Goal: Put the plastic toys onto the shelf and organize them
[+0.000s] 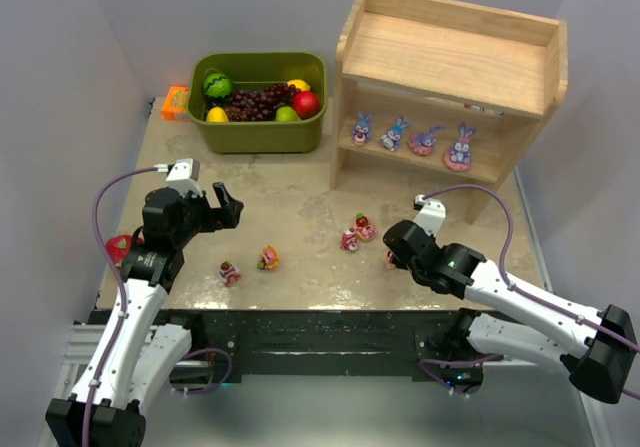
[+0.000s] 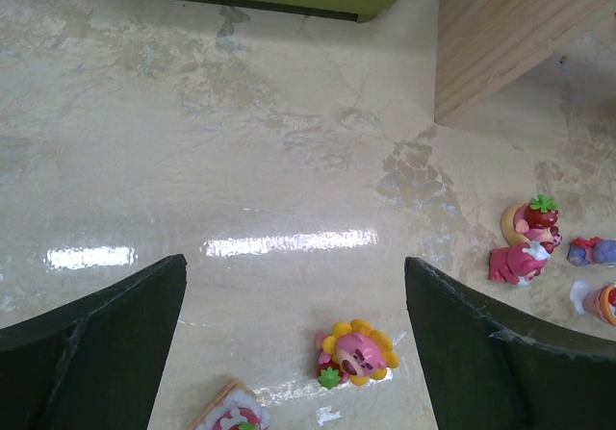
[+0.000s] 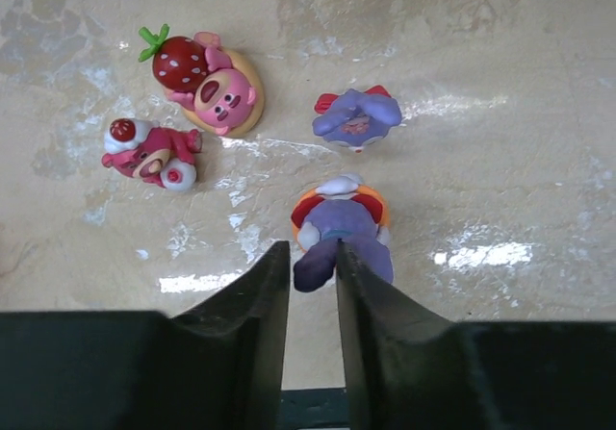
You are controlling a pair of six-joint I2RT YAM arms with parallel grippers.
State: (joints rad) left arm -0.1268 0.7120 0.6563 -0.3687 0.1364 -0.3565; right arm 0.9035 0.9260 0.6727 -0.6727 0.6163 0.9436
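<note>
The wooden shelf point(image 1: 450, 52) stands at the back right, with several blue-purple bunnies point(image 1: 393, 133) on its lower tier. My right gripper point(image 3: 313, 257) is low at the table, its jaws closing on the ear of a purple bunny point(image 3: 342, 228) on an orange-red base. Another bunny point(image 3: 356, 119) lies just beyond it. A strawberry bear point(image 3: 212, 84) and a pink bear point(image 3: 152, 153) lie to its left. My left gripper point(image 2: 294, 295) hangs open above the table, empty, over a sunflower bear point(image 2: 356, 353). A small toast-like toy point(image 2: 231, 413) lies beside that bear.
An olive-green bin point(image 1: 260, 132) of fake fruit sits at the back left, with an orange packet point(image 1: 175, 102) beside it. A pink dragon fruit point(image 1: 120, 247) lies at the left table edge near my left arm. The shelf's side board point(image 2: 510, 36) reaches down to the table.
</note>
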